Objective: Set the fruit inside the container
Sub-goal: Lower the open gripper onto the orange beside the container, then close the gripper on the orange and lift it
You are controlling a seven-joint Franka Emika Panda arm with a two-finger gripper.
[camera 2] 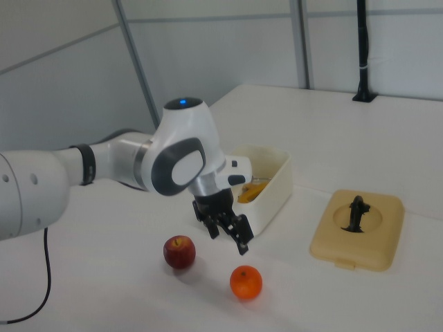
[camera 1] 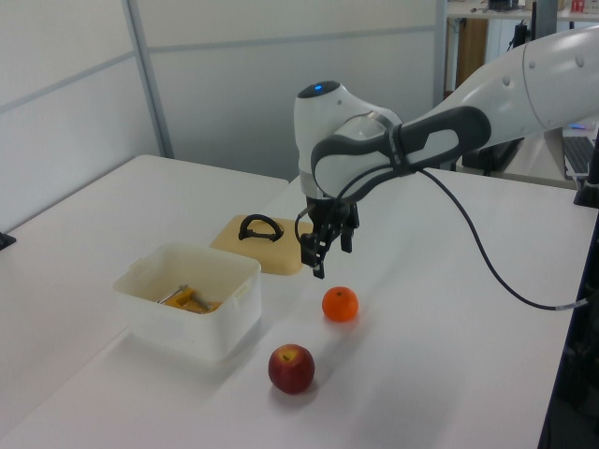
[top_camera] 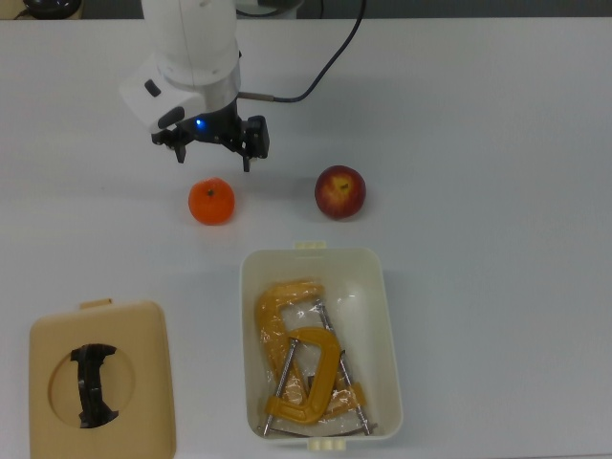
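Panda arm's gripper [top_camera: 212, 155] poised just above the orange [top_camera: 211, 202], fingers spread wide and apparently empty, red apple [top_camera: 340, 191] on the white table [top_camera: 497, 191] to the top view's right, both beside the cream container [top_camera: 387, 325] holding yellow clamps [top_camera: 304, 368], beige lid [top_camera: 100, 382] well apart.

Orange [top_camera: 211, 202] and apple [top_camera: 340, 191] beside tub [top_camera: 387, 316] (open).

Arm [top_camera: 191, 38] cut off by top edge
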